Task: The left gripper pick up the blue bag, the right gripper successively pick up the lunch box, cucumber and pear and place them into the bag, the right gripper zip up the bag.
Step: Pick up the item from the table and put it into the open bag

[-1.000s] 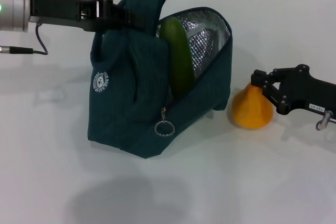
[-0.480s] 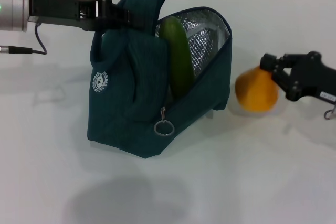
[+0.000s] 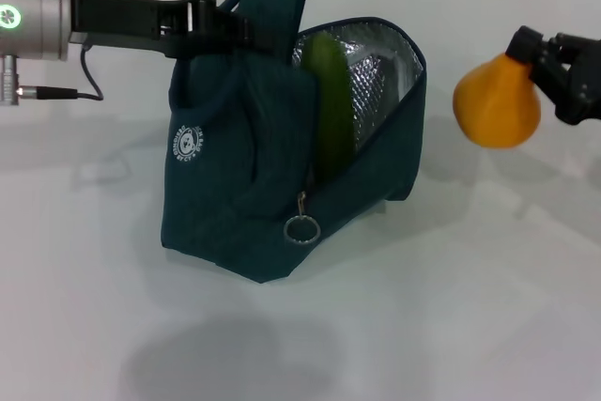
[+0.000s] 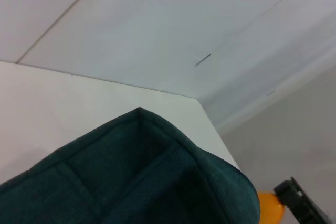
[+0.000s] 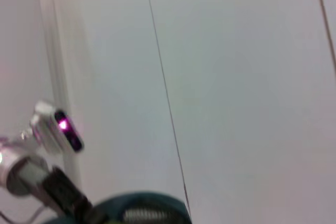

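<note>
The blue bag [image 3: 235, 176] stands on the white table with its mouth open and silver lining showing. My left gripper [image 3: 223, 29] is shut on one of its loop handles, holding it up. The cucumber [image 3: 331, 110] stands upright inside the bag. My right gripper [image 3: 532, 61] is shut on the narrow top of the pear [image 3: 495, 107], which hangs in the air to the right of the bag's open mouth, well clear of the table. The left wrist view shows the bag's fabric [image 4: 131, 177] and the pear [image 4: 270, 206] beyond it. The lunch box is hidden.
The zipper's silver ring pull [image 3: 300, 228] hangs low on the bag's front. A cable [image 3: 56, 93] runs from the left wrist over the table. In the right wrist view the left arm [image 5: 50, 179] and the bag's rim [image 5: 142, 211] show low down.
The right gripper has lifted the pear off the table, up and to the right. The bag and left gripper sit slightly further right in the head view.
</note>
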### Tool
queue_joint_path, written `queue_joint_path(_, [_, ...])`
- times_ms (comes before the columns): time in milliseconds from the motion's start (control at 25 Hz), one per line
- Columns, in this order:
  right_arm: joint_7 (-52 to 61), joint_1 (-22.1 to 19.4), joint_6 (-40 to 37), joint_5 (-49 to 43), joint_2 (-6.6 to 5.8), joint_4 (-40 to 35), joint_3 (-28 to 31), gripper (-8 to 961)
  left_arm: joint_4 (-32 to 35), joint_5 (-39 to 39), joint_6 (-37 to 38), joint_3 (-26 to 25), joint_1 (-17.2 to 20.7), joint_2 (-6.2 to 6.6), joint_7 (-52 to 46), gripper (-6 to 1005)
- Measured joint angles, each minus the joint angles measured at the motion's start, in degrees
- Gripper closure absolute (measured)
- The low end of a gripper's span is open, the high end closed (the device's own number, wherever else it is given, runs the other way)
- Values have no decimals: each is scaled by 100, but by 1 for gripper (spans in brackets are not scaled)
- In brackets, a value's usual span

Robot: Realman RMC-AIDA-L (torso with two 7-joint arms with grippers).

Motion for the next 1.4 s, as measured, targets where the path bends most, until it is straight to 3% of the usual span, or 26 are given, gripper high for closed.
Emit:
queue_joint_path(400, [422, 391, -264, 75, 13, -188, 64, 916, -33, -230, -64, -19, 179, 33, 35, 959])
queue_joint_path(680, [735, 1165, -315, 76, 32, -182, -31, 916, -33, -259, -33, -21, 270, 41, 128, 959])
queue_joint_path(1040, [794, 2033, 253, 80, 104, 176, -821, 915, -76, -275, -34, -21, 312, 43, 227, 960])
queue_joint_path(1240, [771, 2160, 669, 324, 109, 164, -1522, 915, -77, -275, -36, -21, 258, 40, 227, 960])
queue_joint_path(1400, [764, 2251, 799, 373, 108, 157, -1760, 915, -77, -275, -36, -21, 254, 36, 227, 960])
